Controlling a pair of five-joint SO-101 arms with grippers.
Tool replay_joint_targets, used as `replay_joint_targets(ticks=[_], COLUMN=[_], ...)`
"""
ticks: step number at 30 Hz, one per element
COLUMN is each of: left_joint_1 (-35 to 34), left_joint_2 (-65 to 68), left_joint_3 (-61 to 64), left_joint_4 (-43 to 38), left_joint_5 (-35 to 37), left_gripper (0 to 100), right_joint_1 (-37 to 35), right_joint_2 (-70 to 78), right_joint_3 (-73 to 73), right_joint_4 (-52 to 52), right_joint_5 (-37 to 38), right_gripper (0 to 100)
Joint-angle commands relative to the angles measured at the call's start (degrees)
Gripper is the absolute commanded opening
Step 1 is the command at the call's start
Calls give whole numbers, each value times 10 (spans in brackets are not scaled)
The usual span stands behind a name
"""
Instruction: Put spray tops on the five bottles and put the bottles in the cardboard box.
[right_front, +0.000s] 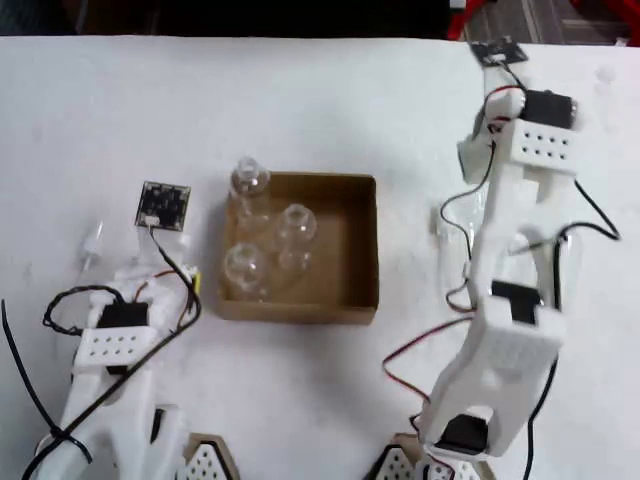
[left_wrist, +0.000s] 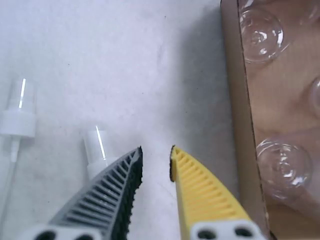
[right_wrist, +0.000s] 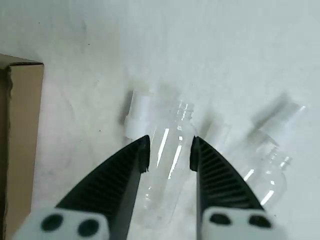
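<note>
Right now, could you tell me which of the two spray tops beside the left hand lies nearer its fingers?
The spray top just beside the grey finger's tip; the other spray top lies well clear, farther from the cardboard box.

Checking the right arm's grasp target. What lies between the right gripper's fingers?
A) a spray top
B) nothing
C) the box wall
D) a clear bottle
D: in the right wrist view a capless clear bottle lies between the fingers of the right gripper, with a spray top just beside it.
</note>
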Motion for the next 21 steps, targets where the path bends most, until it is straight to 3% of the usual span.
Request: replay_joint_targets(ticks=[1,7,10,21], left_joint_1=[7,7,7,7], left_joint_2=[-2,-2,-2,-3], left_joint_3=[-3,-3,-3,-3], left_joint_4=[-12,-12,-12,-12], left_joint_5=[4,4,4,5], left_gripper=[90,90,90,90], right_joint_1=[-12,4,9,21], right_joint_2=[75,180,195,233], right_joint_3=[-104,-237,-241,-237], right_joint_4=[31,65,65,64], right_joint_5=[6,4,5,25], right_gripper=[110,144,190,191])
